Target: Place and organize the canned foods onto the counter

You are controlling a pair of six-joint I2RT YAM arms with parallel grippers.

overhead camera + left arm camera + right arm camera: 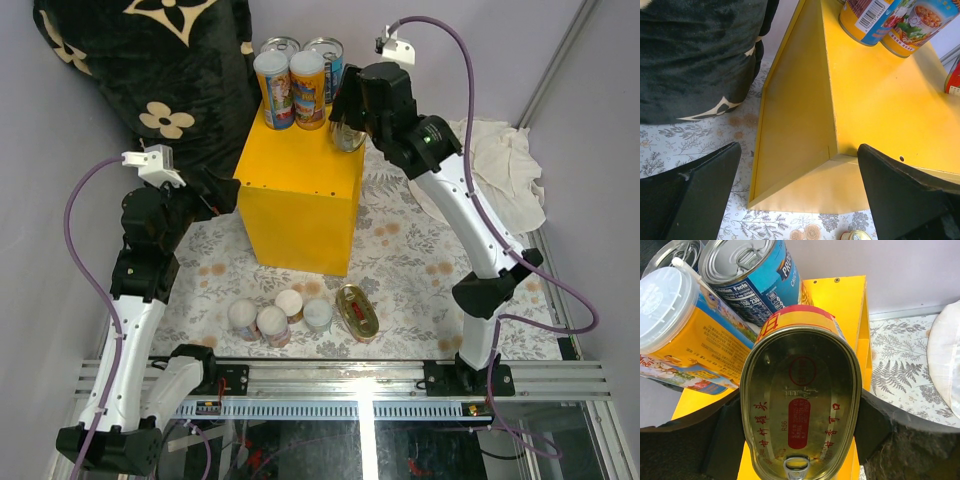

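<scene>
The yellow counter (300,200) stands on the floral mat. On its top are two orange cartoon-label cans (290,90) and, behind them, two blue silver-topped cans (305,48). My right gripper (348,125) is shut on a flat oval gold tin (800,405), its fingers (875,425) on both long sides, held over the counter top's right rear beside the blue can (752,277). My left gripper (800,200) is open and empty by the counter's left front corner (830,150). Several small white-lidded cans (275,318) and a second oval gold tin (357,310) sit on the mat in front.
A black flower-patterned cushion (130,70) lies close to the counter's left and back. A white cloth (500,170) lies at the right. Grey walls enclose the mat (420,260). A metal rail (350,380) runs along the near edge.
</scene>
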